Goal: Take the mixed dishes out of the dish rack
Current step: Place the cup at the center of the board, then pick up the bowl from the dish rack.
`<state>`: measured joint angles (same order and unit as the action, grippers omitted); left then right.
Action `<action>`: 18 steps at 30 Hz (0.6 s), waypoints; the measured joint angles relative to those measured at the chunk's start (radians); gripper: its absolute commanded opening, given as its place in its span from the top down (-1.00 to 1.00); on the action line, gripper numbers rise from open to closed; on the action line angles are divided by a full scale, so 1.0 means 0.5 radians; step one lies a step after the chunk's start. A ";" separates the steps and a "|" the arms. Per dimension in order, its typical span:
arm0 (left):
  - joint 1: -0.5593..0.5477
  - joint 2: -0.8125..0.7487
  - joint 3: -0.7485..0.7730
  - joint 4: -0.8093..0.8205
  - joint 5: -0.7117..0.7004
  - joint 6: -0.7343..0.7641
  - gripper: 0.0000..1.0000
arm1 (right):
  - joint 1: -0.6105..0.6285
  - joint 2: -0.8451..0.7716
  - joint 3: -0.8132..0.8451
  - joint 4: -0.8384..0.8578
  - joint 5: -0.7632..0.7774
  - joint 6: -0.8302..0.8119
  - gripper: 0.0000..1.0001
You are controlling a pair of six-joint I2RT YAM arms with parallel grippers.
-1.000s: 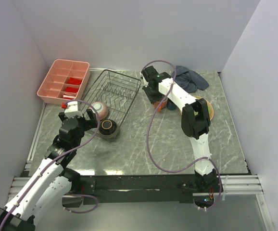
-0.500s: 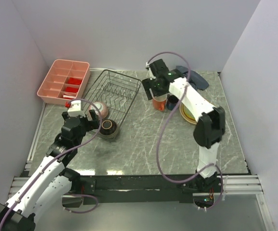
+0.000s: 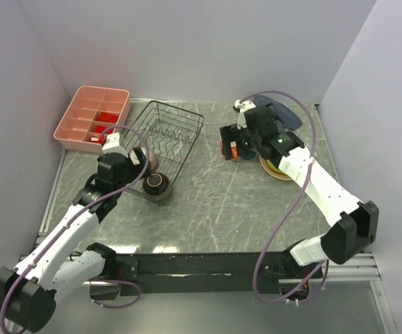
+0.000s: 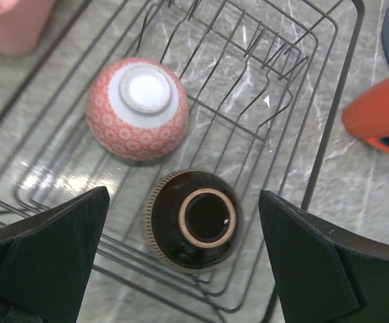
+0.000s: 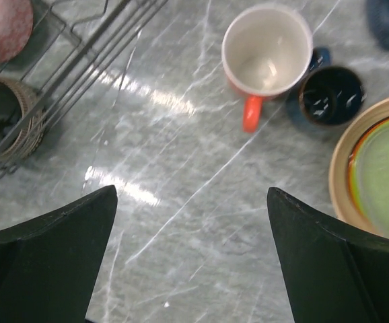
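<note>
Two bowls are left in the dish rack point(image 3: 175, 132), both foot-up: the pinkish bowl point(image 4: 137, 108) and the dark brown bowl point(image 4: 194, 219). The left gripper point(image 4: 183, 198) hangs over them, spread wide and empty, so a bowl pickup looks like the step in hand (the brown one sits between the fingers). The next move calls for a descent astride it, clear of the wires. Rightward on the table stand the orange mug point(image 5: 267, 50), the small dark blue cup point(image 5: 330, 94) just beside it, and the lime green plate point(image 5: 383, 168) on the tan-yellow plate point(image 5: 339, 178). The right gripper point(image 5: 192, 192) hangs above, wide open, holding nothing. The plates are cut off in the right wrist view.
</note>
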<state>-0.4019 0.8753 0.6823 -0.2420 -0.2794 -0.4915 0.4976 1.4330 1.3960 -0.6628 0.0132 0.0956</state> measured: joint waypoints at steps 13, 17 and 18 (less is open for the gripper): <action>0.136 0.375 0.092 0.002 -0.070 -0.919 -0.99 | 0.000 -0.610 -0.653 0.262 -0.281 0.189 -1.00; 0.194 0.528 0.115 0.057 -0.130 -1.112 -0.99 | 0.000 -0.798 -0.762 0.280 -0.327 0.198 -1.00; 0.209 0.572 0.120 0.078 -0.137 -1.142 -0.99 | 0.000 -0.829 -0.783 0.282 -0.331 0.198 -1.00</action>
<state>-0.2974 1.1614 0.7422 -0.2031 -0.3481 -1.0626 0.4976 1.0187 1.0046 -0.5220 -0.1524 0.1944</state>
